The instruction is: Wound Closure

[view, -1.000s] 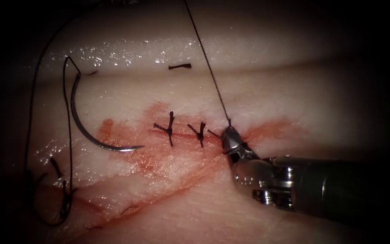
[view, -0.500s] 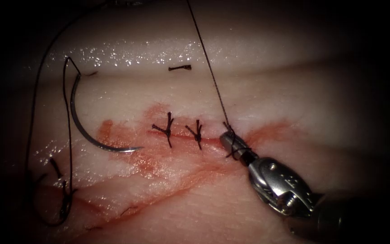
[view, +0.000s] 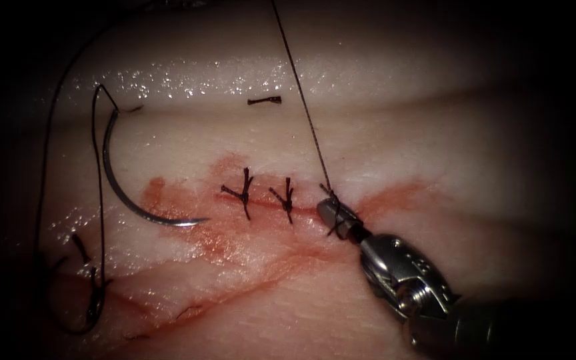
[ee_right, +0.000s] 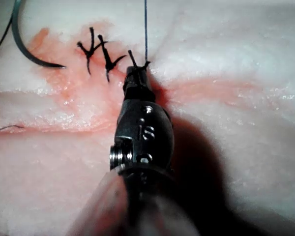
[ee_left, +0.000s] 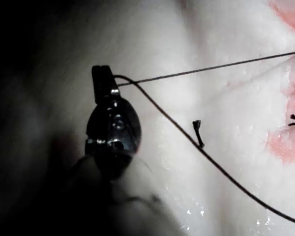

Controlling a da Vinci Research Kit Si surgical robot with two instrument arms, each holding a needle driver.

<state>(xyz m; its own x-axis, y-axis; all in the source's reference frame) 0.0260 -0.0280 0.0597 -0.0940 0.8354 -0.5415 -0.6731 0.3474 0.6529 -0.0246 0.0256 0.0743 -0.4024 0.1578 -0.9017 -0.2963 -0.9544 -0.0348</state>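
Needle [view: 131, 187], one, free on tissue [view: 435, 133] at 9 o'clock of cut [view: 301, 208]. Knots [view: 244, 193], two, tied. Right tool [view: 331, 215] clenched on thread [view: 301, 100] at third stitch; left tool [ee_left: 102, 78] clamps same thread. Stray thread end [view: 265, 101] at 12 o'clock.

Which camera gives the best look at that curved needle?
The endoscope view: the needle lies free on the tissue, left of the cut, its whole curve visible, held by neither tool. The right wrist view shows part of its curve and its tip. The left wrist view looks at thread instead.
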